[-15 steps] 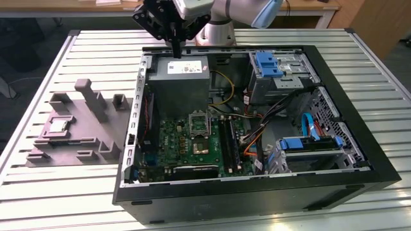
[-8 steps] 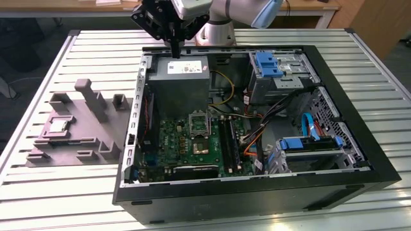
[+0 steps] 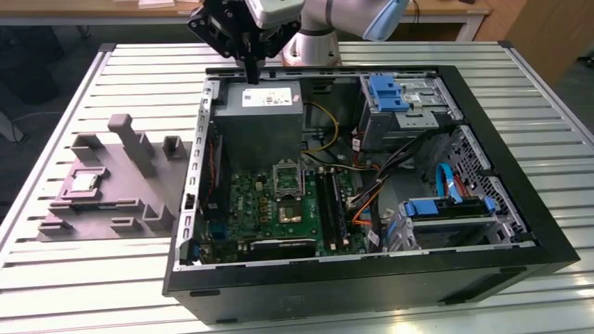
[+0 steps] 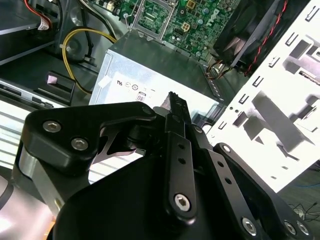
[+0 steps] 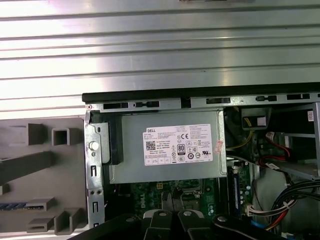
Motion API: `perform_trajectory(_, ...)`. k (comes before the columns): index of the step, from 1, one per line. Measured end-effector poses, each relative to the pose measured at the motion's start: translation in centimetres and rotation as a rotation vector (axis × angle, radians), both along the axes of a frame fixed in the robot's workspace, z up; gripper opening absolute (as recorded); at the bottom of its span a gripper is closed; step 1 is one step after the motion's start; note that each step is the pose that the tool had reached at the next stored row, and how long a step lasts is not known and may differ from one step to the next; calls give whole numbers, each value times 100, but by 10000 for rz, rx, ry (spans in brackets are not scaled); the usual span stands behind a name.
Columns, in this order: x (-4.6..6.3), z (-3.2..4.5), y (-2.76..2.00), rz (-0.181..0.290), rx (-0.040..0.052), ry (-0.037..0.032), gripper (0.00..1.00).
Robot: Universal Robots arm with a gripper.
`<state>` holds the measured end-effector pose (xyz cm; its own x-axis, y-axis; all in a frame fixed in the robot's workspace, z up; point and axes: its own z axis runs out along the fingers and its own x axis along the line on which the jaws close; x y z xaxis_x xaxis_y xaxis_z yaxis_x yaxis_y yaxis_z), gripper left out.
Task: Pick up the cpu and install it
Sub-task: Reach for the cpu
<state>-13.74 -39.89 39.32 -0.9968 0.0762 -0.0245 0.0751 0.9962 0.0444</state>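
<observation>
Small flat square silvery cpu (image 3: pixel 85 182) lies on grey moulded fixture (image 3: pixel 97 212), well apart from black claw (image 3: pixel 250 78). Claw fingers together, empty, above grey power-supply box (image 3: pixel 264 122). Slatted metal surface (image 3: pixel 83 278); wooden desk (image 3: pixel 446 8) behind.

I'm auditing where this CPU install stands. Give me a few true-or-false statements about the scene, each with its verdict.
1. The cpu lies in the grey fixture, outside the computer case. True.
2. The gripper holds the cpu. False: its fingers are shut on nothing, and it hangs over the power supply.
3. The case is open, with the motherboard exposed. True.
4. The fixture sits on the exterior view's right of the case. False: it sits on the exterior view's left.
</observation>
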Motion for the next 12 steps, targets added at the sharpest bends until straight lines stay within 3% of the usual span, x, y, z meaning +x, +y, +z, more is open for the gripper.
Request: perform_trajectory(12, -37, 0, 0, 0, 0, 0, 11)
